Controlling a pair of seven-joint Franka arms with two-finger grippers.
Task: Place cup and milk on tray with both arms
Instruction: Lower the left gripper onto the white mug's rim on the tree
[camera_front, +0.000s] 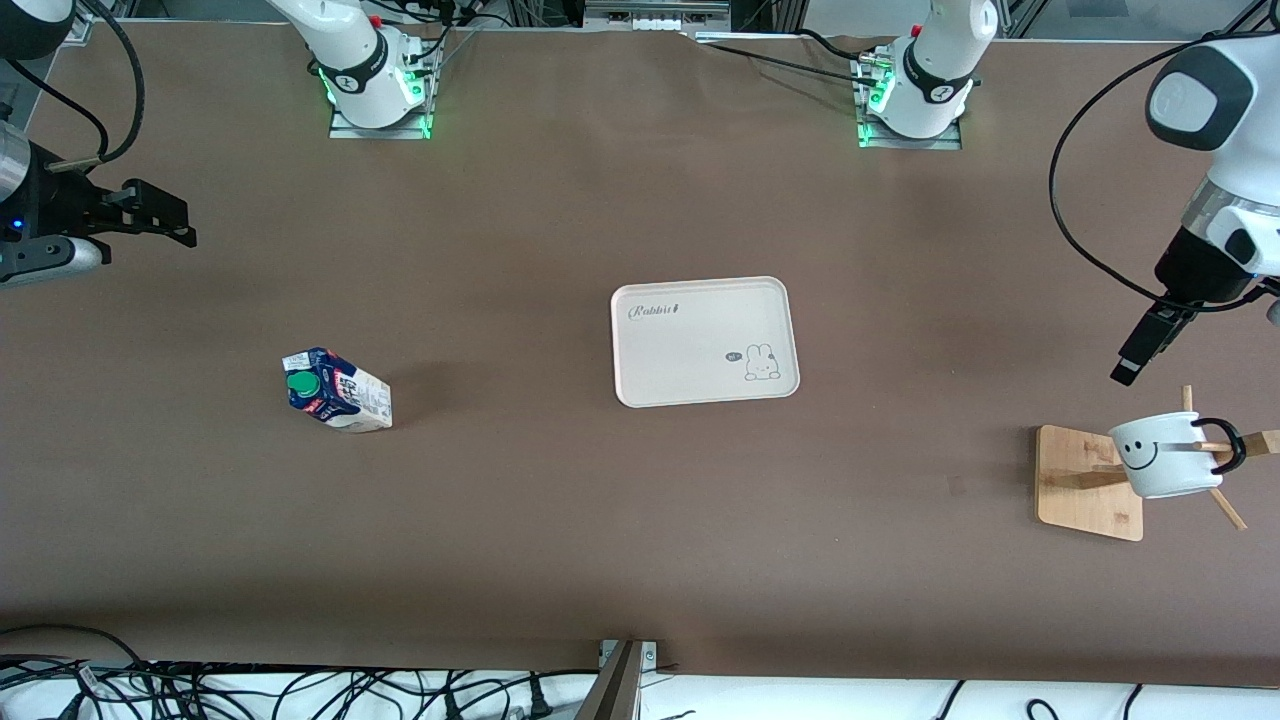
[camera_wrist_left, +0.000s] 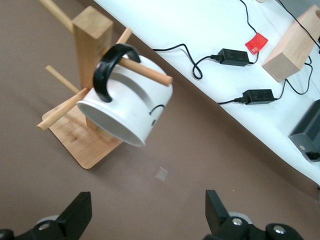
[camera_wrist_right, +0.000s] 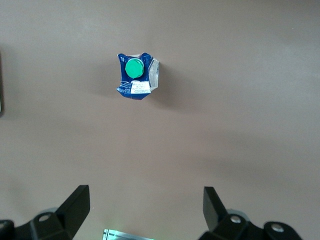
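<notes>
Left gripper (camera_wrist_left: 145, 220) is hanging spread wide with nothing between its fingers, up over bare table at the left arm's end, just short of the rack (camera_front: 1090, 482). Its wrist view is looking straight at the cup (camera_wrist_left: 127, 107), which is hooked by its black handle on a peg of that rack, mouth tipped downward, not touched by anything.

Right gripper (camera_wrist_right: 145, 215) is doing the same at the right arm's end: fingers wide apart, gripping nothing, hovering high over the table. The milk (camera_front: 337, 392) is standing on the table well apart from it, green cap up, nearer the front camera than the tray (camera_front: 704, 341).

The tray is sitting bare mid-table, between the two objects and well apart from each.

So where are we? By my reading, nothing is done yet. Both pickups, both carries and both placements are all left.

Room looks generous. Open table is lying all round the milk, so the right arm is getting a clean drop from above. The cup is the tighter one: pegs are sticking out around it and one is running through the handle, so I'd expect it to need sliding off along the peg. The rack is also sitting near the table's edge at the left arm's end.
</notes>
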